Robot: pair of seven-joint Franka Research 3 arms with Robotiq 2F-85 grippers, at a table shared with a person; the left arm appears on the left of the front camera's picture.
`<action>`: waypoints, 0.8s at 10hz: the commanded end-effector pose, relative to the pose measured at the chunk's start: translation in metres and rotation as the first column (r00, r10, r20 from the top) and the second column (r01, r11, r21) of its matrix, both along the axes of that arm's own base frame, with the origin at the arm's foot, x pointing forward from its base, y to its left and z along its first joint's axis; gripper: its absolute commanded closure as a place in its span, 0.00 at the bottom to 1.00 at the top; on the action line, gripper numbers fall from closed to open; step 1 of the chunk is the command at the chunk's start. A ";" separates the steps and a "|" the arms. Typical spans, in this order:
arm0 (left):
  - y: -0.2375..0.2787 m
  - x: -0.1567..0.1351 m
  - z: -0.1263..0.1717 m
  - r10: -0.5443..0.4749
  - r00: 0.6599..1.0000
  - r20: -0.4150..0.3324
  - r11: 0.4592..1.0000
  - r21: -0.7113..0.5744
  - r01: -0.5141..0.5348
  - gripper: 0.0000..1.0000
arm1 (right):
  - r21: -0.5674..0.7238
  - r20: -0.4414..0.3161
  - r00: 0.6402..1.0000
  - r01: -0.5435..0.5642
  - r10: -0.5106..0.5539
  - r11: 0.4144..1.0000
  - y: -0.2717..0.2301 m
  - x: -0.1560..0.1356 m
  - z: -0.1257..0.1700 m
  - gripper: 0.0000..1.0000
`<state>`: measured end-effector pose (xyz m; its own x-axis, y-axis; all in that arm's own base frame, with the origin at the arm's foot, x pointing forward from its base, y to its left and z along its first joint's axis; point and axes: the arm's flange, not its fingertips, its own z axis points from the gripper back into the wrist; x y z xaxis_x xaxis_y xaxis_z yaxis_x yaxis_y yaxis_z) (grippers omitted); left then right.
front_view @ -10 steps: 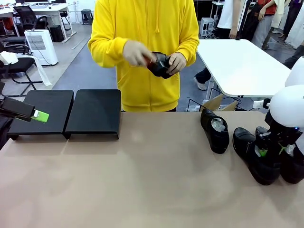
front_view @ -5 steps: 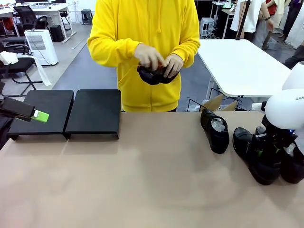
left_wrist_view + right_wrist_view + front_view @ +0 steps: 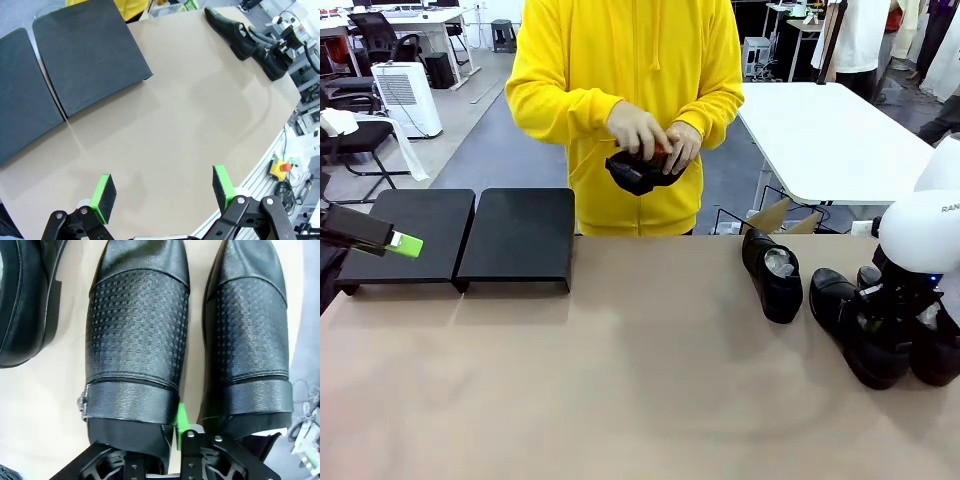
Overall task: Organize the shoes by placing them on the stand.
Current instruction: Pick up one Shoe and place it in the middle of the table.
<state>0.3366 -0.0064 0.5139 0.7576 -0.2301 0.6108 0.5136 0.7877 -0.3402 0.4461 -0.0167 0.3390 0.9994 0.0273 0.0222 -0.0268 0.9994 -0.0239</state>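
Green pads (image 3: 105,196) of the left gripper (image 3: 162,194) are hanging wide apart, empty; the right gripper (image 3: 137,432) is clamping a textured shoe (image 3: 135,340) beside two more shoes (image 3: 772,272), well apart from the stand (image 3: 520,232); a person (image 3: 630,60) is handling the fourth shoe (image 3: 638,172).

Right claw (image 3: 148,441) seemingly grips a shoe (image 3: 135,340).

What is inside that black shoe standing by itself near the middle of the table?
Crumpled whitish paper shows in the shoe's opening; its leather upper hides whatever fills the toe.
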 end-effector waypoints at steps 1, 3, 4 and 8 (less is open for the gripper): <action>0.001 0.002 0.000 -0.015 1.000 0.008 1.000 -0.013 0.015 0.00 | 0.007 -0.011 1.000 -0.017 0.017 1.000 -0.004 0.001 0.002 1.00; 0.001 0.002 0.000 -0.015 1.000 0.008 1.000 -0.013 0.015 0.00 | 0.011 -0.022 1.000 -0.016 0.016 1.000 -0.007 0.000 0.002 1.00; 0.001 0.002 0.000 -0.015 1.000 0.008 1.000 -0.013 0.015 0.00 | 0.013 -0.022 1.000 -0.015 0.015 1.000 -0.008 0.000 0.002 1.00; 0.001 0.002 0.000 -0.015 1.000 0.008 1.000 -0.013 0.015 0.00 | 0.015 0.107 0.994 0.033 -0.034 0.999 -0.012 -0.021 0.040 1.00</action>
